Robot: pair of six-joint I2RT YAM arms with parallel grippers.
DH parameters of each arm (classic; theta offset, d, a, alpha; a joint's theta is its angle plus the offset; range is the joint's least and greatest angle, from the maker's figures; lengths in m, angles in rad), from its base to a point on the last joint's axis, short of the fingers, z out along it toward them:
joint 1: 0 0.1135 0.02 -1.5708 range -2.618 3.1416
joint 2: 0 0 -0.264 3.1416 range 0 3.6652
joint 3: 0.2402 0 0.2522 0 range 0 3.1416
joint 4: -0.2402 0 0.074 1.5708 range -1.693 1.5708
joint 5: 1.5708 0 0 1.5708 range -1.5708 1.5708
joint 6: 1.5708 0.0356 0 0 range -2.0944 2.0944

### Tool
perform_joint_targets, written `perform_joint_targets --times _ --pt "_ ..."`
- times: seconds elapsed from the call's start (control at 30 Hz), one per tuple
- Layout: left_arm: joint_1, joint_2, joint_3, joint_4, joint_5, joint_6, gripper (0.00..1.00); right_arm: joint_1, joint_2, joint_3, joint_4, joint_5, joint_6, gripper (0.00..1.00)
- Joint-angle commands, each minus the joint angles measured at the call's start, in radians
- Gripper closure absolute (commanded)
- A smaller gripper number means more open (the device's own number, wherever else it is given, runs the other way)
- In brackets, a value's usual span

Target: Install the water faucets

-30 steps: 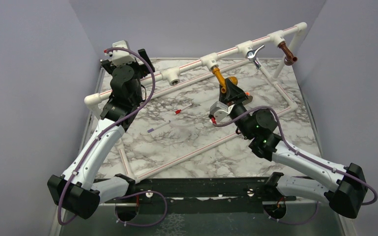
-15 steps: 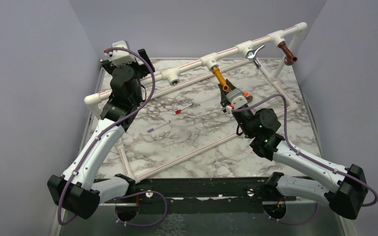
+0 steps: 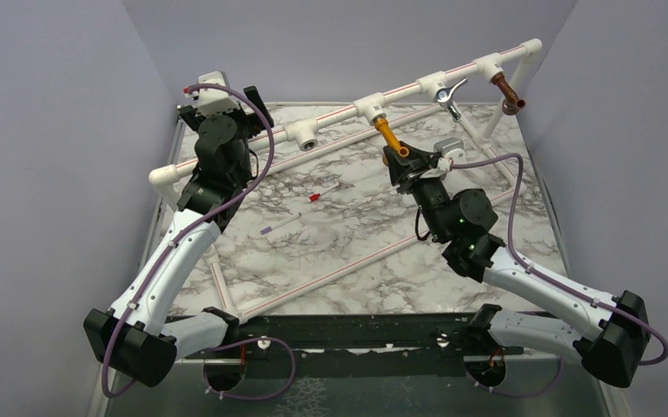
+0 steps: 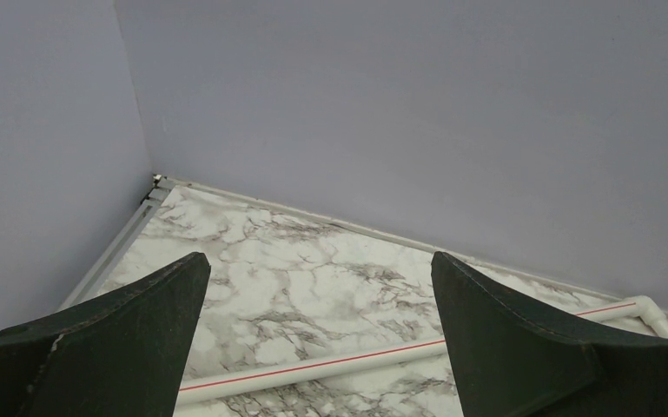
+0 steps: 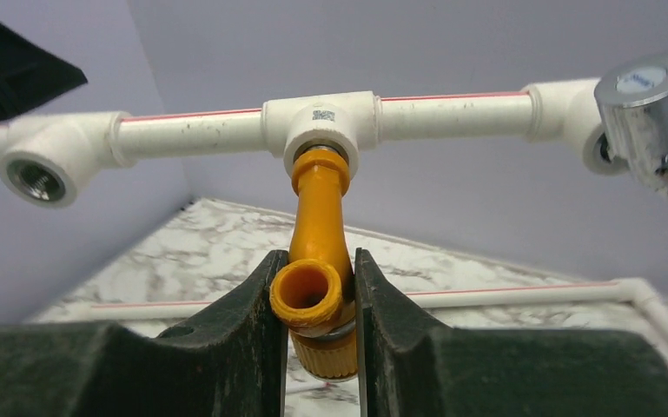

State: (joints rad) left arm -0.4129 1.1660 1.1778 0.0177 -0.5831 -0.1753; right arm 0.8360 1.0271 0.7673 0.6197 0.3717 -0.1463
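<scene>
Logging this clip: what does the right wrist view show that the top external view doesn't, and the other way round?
Right wrist only: the right hand pressing both sides of the spout of the mustard-yellow faucet, seen close up. Top external only: the copper-brown faucet and the red-tipped stick on the table. Both: that yellow faucet seated in its tee, with the chrome faucet beside it.

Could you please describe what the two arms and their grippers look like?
The left arm and right arm each have white links, black joint housings and a lilac cable looped along them. The left gripper and right gripper have broad, matte black, tapered fingers.
</scene>
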Motion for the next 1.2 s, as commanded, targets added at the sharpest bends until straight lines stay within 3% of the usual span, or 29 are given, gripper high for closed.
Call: perform_joint_targets --times 0.0,0.4,0.9,1.17 --pt "-0.047 0.05 -0.106 -0.358 0.088 -0.017 0.01 -0.002 -0.015 0.042 0.1 0.064 0.405 0.99" --pt "-0.049 0.045 -0.108 -0.358 0.085 -0.016 0.01 -0.002 -0.019 0.04 0.059 0.135 0.971 0.99" --pt "-0.049 0.042 -0.107 -0.358 0.075 -0.013 0.01 -0.002 -0.026 0.132 -0.339 0.244 1.665 0.99" --pt "-0.049 0.045 -0.108 -0.358 0.071 -0.013 0.01 -0.002 -0.033 0.164 -0.453 0.243 1.777 0.99"
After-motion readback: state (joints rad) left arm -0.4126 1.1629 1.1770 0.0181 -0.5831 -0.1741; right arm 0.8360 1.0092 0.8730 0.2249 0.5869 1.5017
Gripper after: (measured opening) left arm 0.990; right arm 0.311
